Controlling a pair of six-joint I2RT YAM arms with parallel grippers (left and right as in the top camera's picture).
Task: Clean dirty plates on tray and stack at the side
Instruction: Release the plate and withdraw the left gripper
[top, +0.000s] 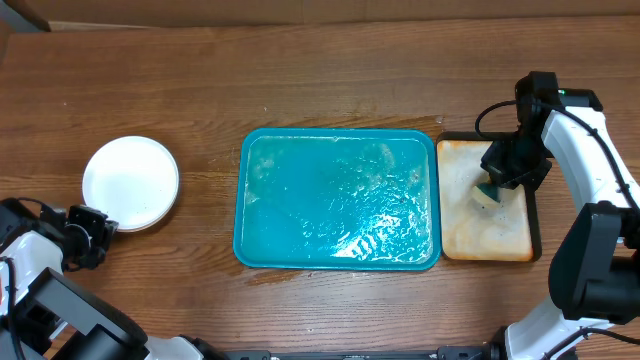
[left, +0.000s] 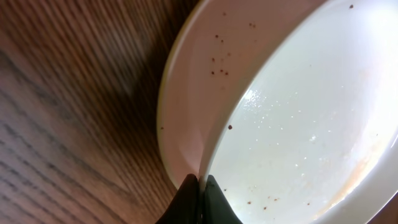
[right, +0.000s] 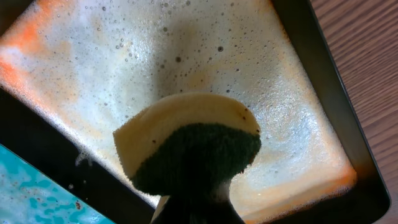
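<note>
The teal tray lies mid-table, wet and glossy, with no plate on it. A stack of white plates sits on the wood to its left. My left gripper is shut on the rim of the top plate at the stack's lower-left edge; small brown specks dot the plate. My right gripper is shut on a yellow-and-green sponge and holds it over the foamy black-rimmed tray. The pale yellow-green plate is not seen as a separate plate.
The black-rimmed tray holds cream foam with orange stains and touches the teal tray's right side. A corner of the teal tray shows in the right wrist view. Bare wood table surrounds everything.
</note>
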